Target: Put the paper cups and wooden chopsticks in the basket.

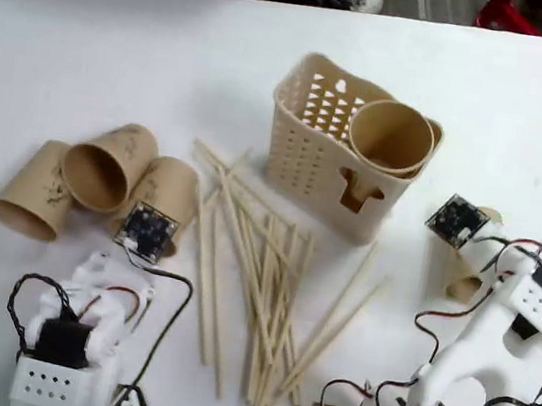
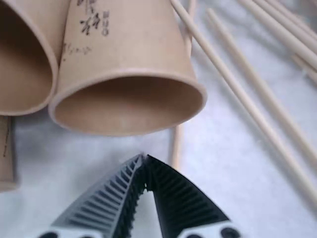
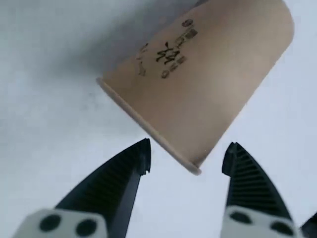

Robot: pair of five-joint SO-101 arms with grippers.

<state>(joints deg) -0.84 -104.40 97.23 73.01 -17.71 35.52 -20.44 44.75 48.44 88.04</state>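
A cream slotted basket (image 1: 322,140) stands at the table's middle with one paper cup (image 1: 391,136) upright in it. Three paper cups (image 1: 104,171) lie on their sides at the left. My left gripper (image 2: 145,159) is shut and empty, just short of the open mouth of the nearest cup (image 2: 126,64). Wooden chopsticks (image 1: 262,267) lie scattered in front of the basket. Right of the basket another cup (image 3: 208,74) lies on its side. My right gripper (image 3: 188,156) is open, its fingers on either side of that cup's rim without closing on it.
The chopsticks (image 2: 247,94) run close beside the left cups, and one passes under the nearest cup. The right arm's wrist camera (image 1: 458,221) hangs over its cup. Bare white table (image 1: 121,51) lies behind the cups and right of the basket.
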